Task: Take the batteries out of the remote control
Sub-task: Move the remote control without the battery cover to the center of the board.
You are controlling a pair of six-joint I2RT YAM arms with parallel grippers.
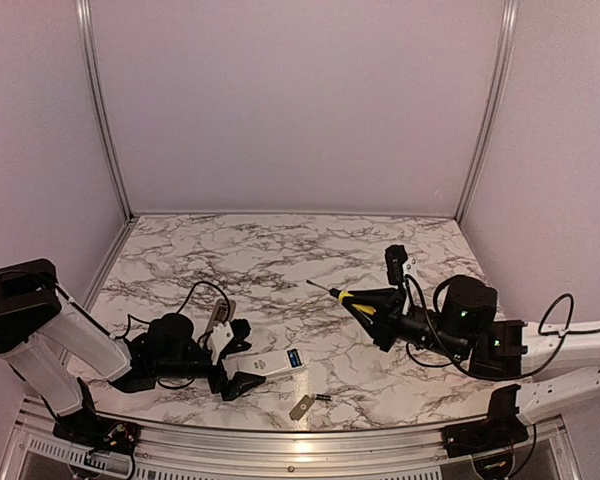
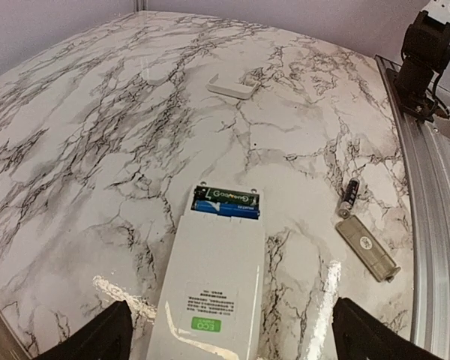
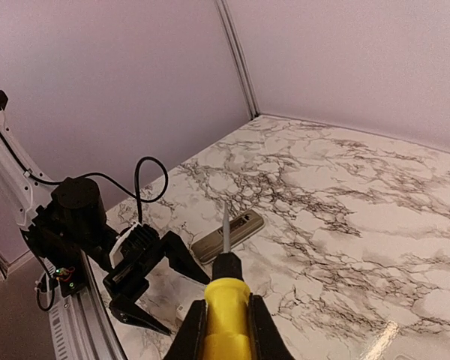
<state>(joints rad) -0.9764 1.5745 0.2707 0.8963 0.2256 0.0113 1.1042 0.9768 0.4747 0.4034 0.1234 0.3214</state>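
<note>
White plastic remote control (image 2: 214,285) straddled by wide-open left gripper (image 2: 232,331); two batteries (image 2: 226,206), blue and dark, sat in bay, third dark battery (image 2: 350,193) loose on marble table (image 2: 97,112). Prying likely next: right gripper (image 3: 226,334) clamped yellow-handled screwdriver (image 3: 226,296).

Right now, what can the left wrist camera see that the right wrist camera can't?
Only the left wrist view shows the blue battery in the white remote's open bay, a dark battery loose on the marble table, and the grey cover plate near it. Only the right wrist view shows the yellow-handled screwdriver held in the right gripper, and a grey remote. Both show that table and the open left gripper.
</note>
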